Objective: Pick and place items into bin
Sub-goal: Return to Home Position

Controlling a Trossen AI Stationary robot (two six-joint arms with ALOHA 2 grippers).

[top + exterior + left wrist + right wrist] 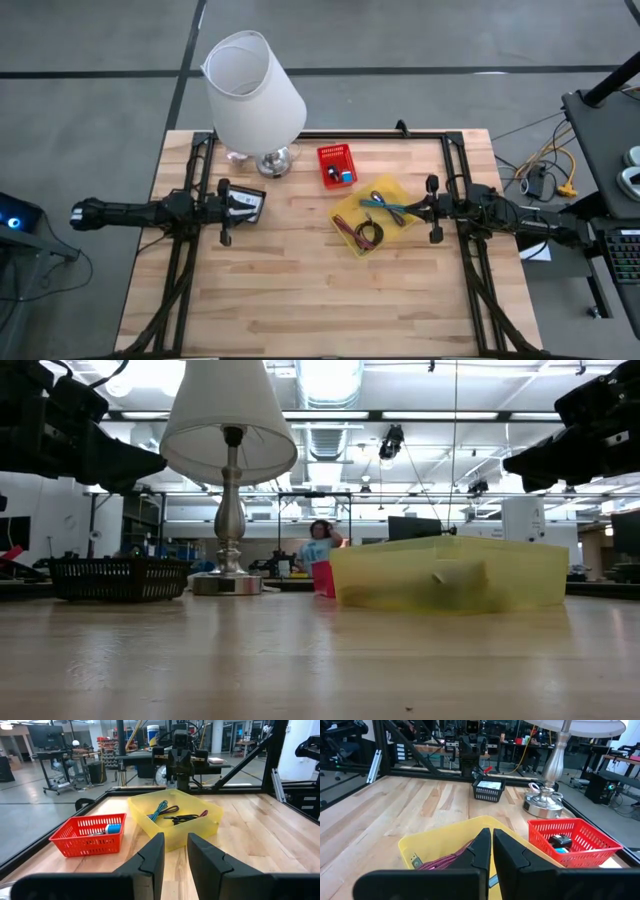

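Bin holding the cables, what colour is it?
Yellow, see-through bin; clearest in the left wrist view.

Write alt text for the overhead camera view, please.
Over a wooden table, the left gripper hovers above a black basket and the right gripper above a yellow bin of cables. At the back stand a red bin and white lamp.
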